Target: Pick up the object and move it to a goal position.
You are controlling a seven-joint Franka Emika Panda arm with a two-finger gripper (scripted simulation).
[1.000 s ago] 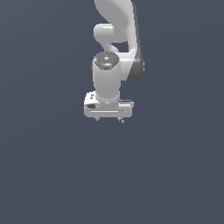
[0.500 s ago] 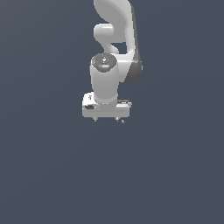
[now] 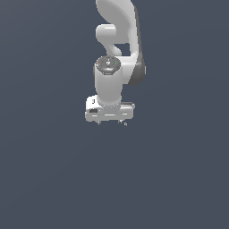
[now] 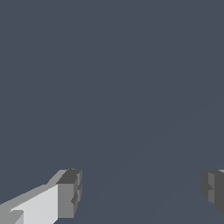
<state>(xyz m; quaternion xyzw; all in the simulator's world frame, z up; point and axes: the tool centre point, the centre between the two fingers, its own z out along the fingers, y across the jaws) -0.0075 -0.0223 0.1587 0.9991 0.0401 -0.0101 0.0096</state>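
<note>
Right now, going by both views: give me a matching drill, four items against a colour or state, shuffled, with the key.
Things:
1. gripper
2. upper arm link
3. joint cap
4. ground surface

Colour or state:
A. white, curved
B. slate blue
C. open, nothing between the fingers
D. grey, round

Pairs: 1-C, 2-A, 3-D, 4-B

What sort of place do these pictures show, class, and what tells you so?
Probably a bare simulator scene: flat, featureless grey-blue ground, a smoothly rendered white arm, and an open gripper with blocky fingertips. A tiny object is in view.
</note>
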